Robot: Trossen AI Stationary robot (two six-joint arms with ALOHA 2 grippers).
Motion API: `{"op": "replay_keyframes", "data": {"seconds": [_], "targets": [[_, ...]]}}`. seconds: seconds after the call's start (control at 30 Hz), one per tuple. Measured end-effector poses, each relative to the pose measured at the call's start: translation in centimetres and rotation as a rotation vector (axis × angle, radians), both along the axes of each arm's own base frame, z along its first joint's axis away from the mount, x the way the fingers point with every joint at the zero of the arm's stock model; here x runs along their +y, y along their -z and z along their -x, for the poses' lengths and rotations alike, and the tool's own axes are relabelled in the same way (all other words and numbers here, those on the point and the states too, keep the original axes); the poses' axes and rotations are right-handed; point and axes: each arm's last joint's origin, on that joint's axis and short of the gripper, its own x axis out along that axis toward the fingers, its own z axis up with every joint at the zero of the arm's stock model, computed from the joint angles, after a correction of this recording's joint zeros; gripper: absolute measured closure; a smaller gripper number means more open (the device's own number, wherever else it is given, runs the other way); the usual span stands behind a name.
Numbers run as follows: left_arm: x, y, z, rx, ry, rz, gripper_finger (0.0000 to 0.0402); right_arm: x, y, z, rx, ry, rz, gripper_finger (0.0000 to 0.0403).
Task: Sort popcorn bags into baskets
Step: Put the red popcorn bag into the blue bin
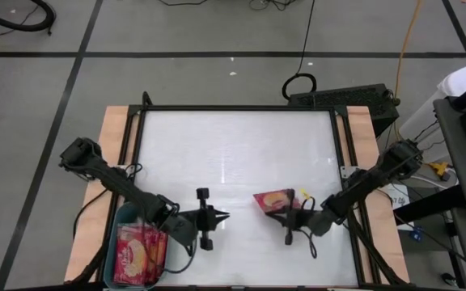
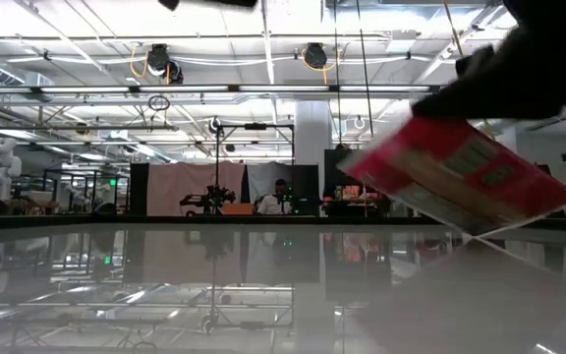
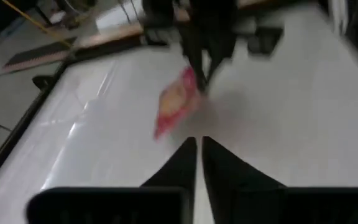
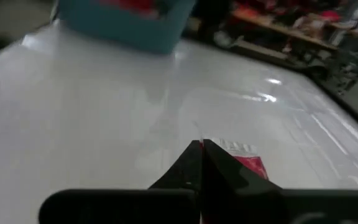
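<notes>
One red popcorn bag [image 1: 273, 200] with a yellow picture is near the table's middle right, and my right gripper [image 1: 290, 215] is shut on it. In the low view the popcorn bag [image 2: 460, 177] shows its printed back, tilted. My left gripper [image 1: 219, 217] hovers shut over the table's near left, its fingertips [image 3: 191, 152] pointing toward the bag [image 3: 176, 109] and holding nothing. The teal basket [image 1: 124, 217] stands at the near left corner with several red bags [image 1: 140, 255] inside. My right gripper pinches the popcorn bag by its edge on the table's right side [image 4: 244, 165], between its two fingers. The fingers reach in almost level from the table's right. The bag slopes down away from the fingers [image 2: 529, 88]. I cannot tell whether its low corner [image 2: 475, 231] touches the table.
The glossy white tabletop [image 1: 233, 153] stretches between the two arms, framed by a dark rim and wooden side boards [image 1: 116, 137]. A black box with cables [image 1: 342, 101] sits beyond the far edge. Equipment stands to the right of the table [image 1: 463, 137].
</notes>
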Motion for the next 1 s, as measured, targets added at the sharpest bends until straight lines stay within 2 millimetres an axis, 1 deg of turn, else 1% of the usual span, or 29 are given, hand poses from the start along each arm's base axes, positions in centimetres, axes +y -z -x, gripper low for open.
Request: {"op": "replay_keyframes", "data": {"seconds": [0.07,0.13,0.2,0.3,0.4,0.47,0.57,0.67,0.77,0.87,1.0], "targets": [[-0.1,0.8,-0.3,0.020,0.016,-0.037,0.0349,-0.3,-0.6,-0.4,-0.055,0.017,-0.043,0.0402],[-0.1,1.4,-1.3,-0.007,0.013,-0.040,0.0317,-0.5,-1.0,-0.8,-0.094,0.032,-0.084,0.0402],[-0.1,2.0,-1.8,0.001,0.019,-0.068,0.0281,-0.6,-1.4,-1.1,-0.119,0.045,-0.110,0.0402],[0.3,2.8,-3.2,-0.033,0.013,-0.083,0.0227,-0.5,-2.1,-1.8,-0.144,0.055,-0.132,0.0402],[0.7,4.2,-4.6,-0.054,0.014,-0.105,0.0181,-0.2,-3.0,-2.6,-0.162,0.010,-0.164,0.0403],[1.0,5.0,-5.3,-0.061,0.012,-0.120,0.0156,0.1,-3.7,-3.1,-0.171,-0.021,-0.179,0.0403],[1.5,6.0,-6.1,-0.064,0.000,-0.132,0.0136,0.4,-4.4,-3.7,-0.172,-0.069,-0.194,0.0403],[1.9,6.7,-6.5,-0.041,0.005,-0.137,0.0133,0.7,-4.7,-4.0,-0.169,-0.099,-0.201,0.0403],[2.1,7.2,-6.7,-0.008,0.098,-0.095,0.0155,0.7,-4.9,-4.1,-0.172,-0.099,-0.203,0.0403],[2.1,7.1,-6.8,-0.001,0.145,-0.066,0.0204,0.6,-4.9,-4.1,-0.172,-0.095,-0.199,0.0403],[2.1,7.2,-6.8,0.006,0.168,-0.082,0.0294,0.6,-4.9,-4.2,-0.172,-0.095,-0.193,0.0403]]}}
